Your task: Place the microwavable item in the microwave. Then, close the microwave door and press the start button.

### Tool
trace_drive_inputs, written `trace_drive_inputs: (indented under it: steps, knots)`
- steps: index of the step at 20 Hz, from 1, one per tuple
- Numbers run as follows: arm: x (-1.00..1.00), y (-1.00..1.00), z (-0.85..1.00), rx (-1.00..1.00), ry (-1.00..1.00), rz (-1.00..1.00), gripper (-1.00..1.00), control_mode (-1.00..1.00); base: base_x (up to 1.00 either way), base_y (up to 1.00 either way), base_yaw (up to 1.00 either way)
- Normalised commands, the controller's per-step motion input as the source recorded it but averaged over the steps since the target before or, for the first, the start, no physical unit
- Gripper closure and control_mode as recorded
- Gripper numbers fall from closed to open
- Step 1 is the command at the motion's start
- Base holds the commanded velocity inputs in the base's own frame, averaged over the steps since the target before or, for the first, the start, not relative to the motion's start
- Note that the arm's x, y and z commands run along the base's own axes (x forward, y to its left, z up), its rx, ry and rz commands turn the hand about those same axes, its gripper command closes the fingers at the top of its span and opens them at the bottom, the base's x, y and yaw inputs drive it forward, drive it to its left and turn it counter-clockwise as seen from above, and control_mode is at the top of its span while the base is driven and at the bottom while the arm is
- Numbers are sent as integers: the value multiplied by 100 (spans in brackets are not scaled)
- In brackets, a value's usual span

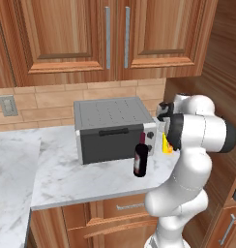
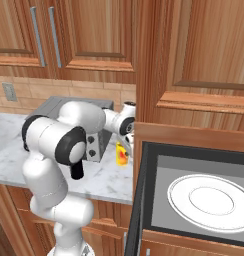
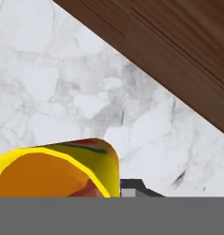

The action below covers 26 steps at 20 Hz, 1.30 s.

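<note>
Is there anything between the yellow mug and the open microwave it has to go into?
The wooden cabinet side panel stands between the small yellow mug on the marble counter and the open grey-framed microwave with its white plate; the mug must come forward around it.

Yellow mug mostly in view beside gripper; microwave cut by frame edge.

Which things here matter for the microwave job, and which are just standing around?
Belongs to the job:
- yellow mug, on the marble counter, with the shut tool at its rim
- microwave, standing open, white plate inside

Just standing about:
- wine bottle
- grey toaster oven
- wall cabinets
- wall outlet
</note>
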Motion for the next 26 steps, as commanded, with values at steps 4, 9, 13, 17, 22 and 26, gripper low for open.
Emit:
trace_drive_inputs:
  steps: [4,9,13,17,22,26]
  knots:
    - [-56,22,43,-3,-15,0,100,-100,0,0,0]
    - [-81,18,51,-4,-25,0,100,-100,0,0,0]
    - [-88,18,55,-1,-23,0,100,-100,0,0,0]
    - [-79,18,61,0,-15,0,100,-100,0,0,0]
    - [-66,31,43,0,-3,0,100,-100,0,0,0]
    - [-54,39,22,0,0,0,100,-100,0,0,0]
